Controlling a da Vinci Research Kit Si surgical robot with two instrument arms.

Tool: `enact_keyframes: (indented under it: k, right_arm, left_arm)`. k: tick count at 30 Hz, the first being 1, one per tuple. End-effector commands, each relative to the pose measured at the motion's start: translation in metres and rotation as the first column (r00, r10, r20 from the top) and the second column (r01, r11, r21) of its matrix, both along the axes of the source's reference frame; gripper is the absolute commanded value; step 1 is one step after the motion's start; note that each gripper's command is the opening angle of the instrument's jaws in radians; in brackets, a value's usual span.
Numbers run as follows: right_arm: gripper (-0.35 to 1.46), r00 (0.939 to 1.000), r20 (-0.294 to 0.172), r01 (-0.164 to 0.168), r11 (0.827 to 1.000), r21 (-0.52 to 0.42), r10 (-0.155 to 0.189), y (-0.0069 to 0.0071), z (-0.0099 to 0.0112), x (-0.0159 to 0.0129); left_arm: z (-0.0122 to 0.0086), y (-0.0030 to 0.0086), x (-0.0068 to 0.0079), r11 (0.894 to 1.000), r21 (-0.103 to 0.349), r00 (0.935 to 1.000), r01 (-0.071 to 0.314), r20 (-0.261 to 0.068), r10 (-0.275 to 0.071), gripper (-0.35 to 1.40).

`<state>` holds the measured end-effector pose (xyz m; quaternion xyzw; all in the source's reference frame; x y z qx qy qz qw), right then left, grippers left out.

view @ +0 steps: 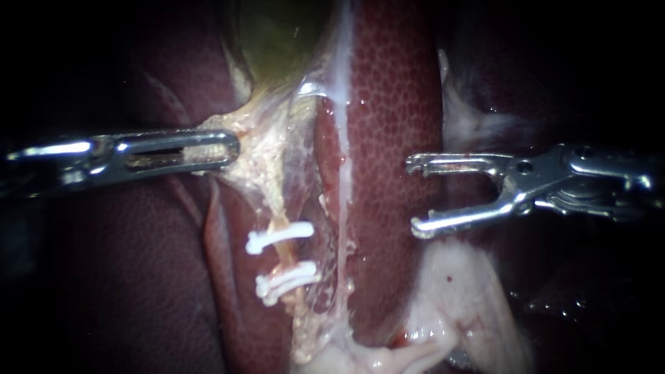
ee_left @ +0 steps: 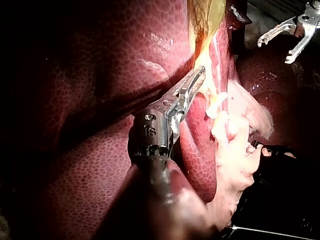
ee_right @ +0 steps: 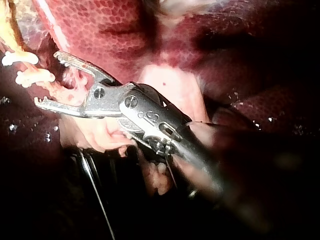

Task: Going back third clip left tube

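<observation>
On pale left tube (view: 283, 255), three white clips (view: 280, 237)

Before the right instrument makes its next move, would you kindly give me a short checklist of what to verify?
1. Right instrument open and holding nothing: ok.
2. Right instrument apart from the clips and the tube, out over the liver: ok.
3. Left instrument shut on the pale tissue below the gallbladder: ok.
4. Clips lying across the tube, one upper and a lower group: ok. Exact count in the lower group: two.
5. Clips closed fully round the tube: cannot tell.
</observation>
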<state>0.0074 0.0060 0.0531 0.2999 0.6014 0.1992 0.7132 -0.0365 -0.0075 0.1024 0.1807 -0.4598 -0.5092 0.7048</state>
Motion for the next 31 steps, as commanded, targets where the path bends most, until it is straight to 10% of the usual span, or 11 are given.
enact_keyframes:
  k: [1, 14, 31]
  right_arm:
    - [0.6, 1.0, 0.0, 0.0, 1.0, 0.0, 0.0, 0.0, 0.0, 0.0]
    - [0.6, 1.0, 0.0, 0.0, 1.0, 0.0, 0.0, -0.0001, -0.0001, 0.0]
    - [0.6, 1.0, -0.001, 0.001, 1.0, -0.006, -0.001, -0.0002, -0.0003, 0.0]
  left_arm:
    - [0.0003, 0.0001, -0.0003, 1.0, 0.002, 1.0, -0.004, -0.003, 0.004, -0.35]
    - [0.0027, 0.0003, -0.0038, 1.0, 0.008, 0.9997, -0.023, 0.001, 0.022, -0.35]
    - [0.0027, 0.0003, -0.004, 1.0, 0.009, 0.9997, -0.024, 0.003, 0.024, -0.35]
